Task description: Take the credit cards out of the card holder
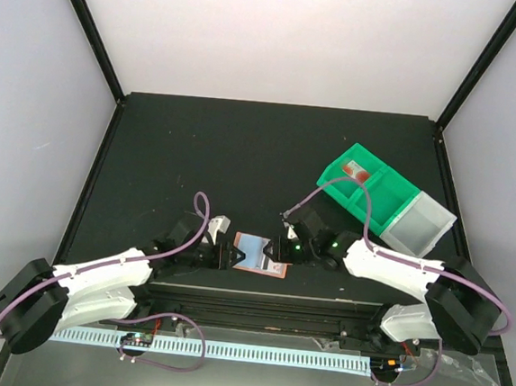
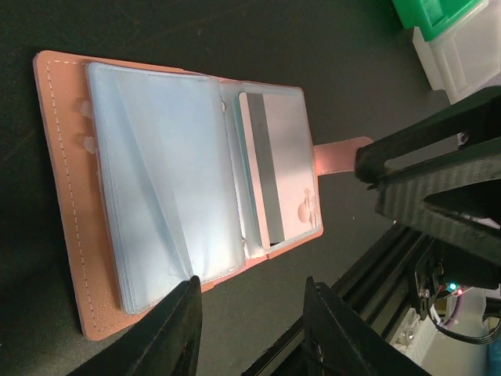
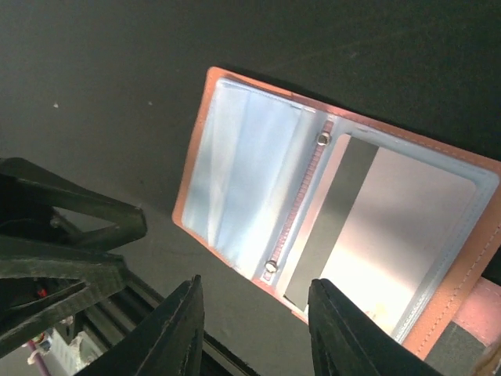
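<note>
The card holder (image 1: 260, 255) lies open on the tabletop (image 1: 243, 156) just ahead of the left gripper (image 2: 254, 313) and right gripper (image 3: 254, 313) — both spread, empty. A credit card sits sleeved — one already out, in the green bin.

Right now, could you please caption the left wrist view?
Open salmon-pink card holder with a striped card sleeved inside, left fingers open beside it.

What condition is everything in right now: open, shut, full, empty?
card holder: open, lying flat.
striped credit card: tucked inside the holder, not taken out yet.
left gripper: open, holding nothing.
right gripper: open, holding nothing.
green bin: one compartment holds a small reddish item.
</note>
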`<state>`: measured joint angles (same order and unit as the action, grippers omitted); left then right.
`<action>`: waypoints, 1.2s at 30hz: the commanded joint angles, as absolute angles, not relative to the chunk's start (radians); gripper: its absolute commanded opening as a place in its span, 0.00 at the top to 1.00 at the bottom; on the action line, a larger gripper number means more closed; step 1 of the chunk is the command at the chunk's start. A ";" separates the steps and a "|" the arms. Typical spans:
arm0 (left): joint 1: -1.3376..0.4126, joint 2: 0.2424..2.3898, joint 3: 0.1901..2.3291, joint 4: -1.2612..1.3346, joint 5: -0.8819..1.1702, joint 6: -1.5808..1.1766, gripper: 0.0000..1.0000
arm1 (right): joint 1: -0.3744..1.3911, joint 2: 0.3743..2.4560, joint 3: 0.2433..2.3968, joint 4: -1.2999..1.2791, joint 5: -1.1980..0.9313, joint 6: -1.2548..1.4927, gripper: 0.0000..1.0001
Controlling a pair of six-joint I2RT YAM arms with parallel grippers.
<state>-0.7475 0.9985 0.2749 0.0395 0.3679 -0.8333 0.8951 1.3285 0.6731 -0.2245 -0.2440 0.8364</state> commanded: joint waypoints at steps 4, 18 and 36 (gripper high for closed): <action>-0.753 1.027 0.278 0.115 0.403 -0.860 0.63 | 0.916 1.396 0.607 -0.135 -0.146 0.899 0.64; -0.753 1.134 0.305 0.204 0.442 -0.884 0.68 | 0.916 1.473 0.557 -0.052 -0.081 0.810 0.72; -0.755 1.296 0.345 0.303 0.520 -0.902 0.68 | 0.916 1.419 0.567 -0.102 -0.069 0.848 0.75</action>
<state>-0.7479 1.2625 0.3069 0.2588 0.4862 -0.8955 0.9123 1.3697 0.5762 -0.1612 -0.0601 0.8341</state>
